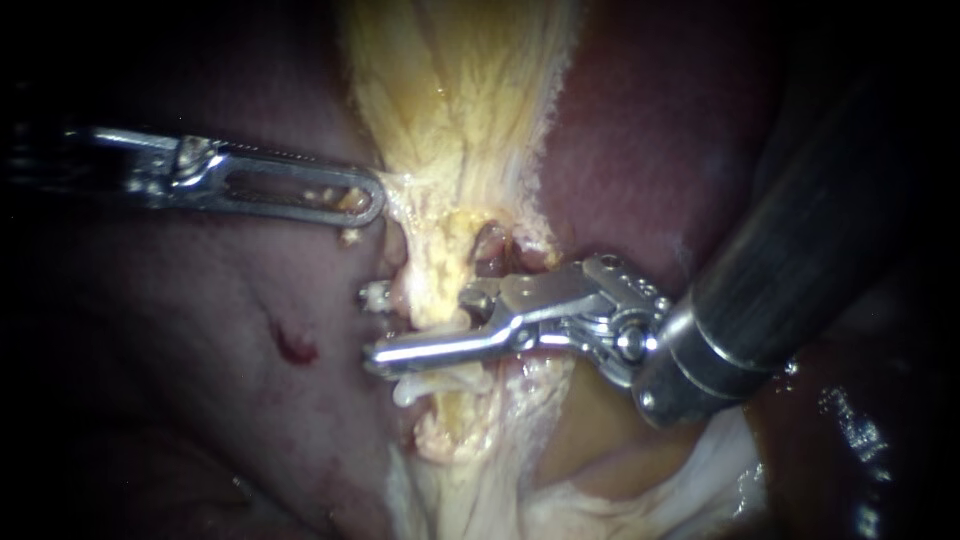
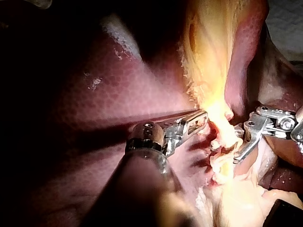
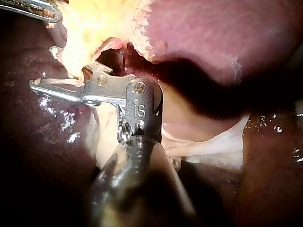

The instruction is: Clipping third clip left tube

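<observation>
Straddling the tube (image 1: pixel 432 305), the right instrument (image 1: pixel 370 325) had its jaws spread. The left instrument (image 1: pixel 374 200) pinched the edge of yellow tissue (image 1: pixel 450 100) in its jaws.

Upper jaw of right instrument (image 1: pixel 375 325) mostly behind yellow tissue (image 1: pixel 440 270), its shaft cut by the edge, left instrument (image 1: pixel 375 200) shaft lost in darkness, tip washed out in wrist-view glare.

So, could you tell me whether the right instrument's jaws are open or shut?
Open: on the right instrument the jaws stand apart, with pale tissue between them.
</observation>
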`<state>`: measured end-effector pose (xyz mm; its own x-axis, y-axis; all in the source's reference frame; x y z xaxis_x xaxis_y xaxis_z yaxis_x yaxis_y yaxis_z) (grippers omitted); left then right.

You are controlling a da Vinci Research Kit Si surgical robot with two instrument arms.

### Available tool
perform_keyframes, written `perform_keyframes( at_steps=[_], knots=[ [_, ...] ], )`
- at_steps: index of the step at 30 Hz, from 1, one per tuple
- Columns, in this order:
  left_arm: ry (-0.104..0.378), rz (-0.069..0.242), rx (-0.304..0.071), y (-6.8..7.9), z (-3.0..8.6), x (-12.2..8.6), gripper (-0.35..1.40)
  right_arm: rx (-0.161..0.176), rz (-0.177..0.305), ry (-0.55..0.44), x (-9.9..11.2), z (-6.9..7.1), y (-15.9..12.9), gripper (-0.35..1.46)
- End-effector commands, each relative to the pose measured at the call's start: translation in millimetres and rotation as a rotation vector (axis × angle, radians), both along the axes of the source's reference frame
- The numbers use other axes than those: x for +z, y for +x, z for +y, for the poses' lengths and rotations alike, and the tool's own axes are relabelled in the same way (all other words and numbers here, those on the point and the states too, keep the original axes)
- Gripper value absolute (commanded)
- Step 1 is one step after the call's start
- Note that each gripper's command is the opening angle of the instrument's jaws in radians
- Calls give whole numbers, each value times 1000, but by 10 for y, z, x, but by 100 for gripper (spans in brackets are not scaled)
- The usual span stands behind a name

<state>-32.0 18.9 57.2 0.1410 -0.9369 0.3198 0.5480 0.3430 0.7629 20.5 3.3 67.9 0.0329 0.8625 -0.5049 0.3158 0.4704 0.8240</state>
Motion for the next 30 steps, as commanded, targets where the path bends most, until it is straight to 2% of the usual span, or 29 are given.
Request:
perform_keyframes(
  at_steps=[1,9,19,30],
  knots=[
    [0,0,0,0,0,0,-35,3,0,-3,0,0,0,32],
    [0,0,1,0,0,0,-35,64,2,-57,2,1,-4,7],
    [0,0,1,1,0,0,-35,77,-11,-53,7,-5,-6,-35],
    [0,-1,1,1,0,0,-35,70,-7,-54,13,-12,-6,-35]
  ],
)
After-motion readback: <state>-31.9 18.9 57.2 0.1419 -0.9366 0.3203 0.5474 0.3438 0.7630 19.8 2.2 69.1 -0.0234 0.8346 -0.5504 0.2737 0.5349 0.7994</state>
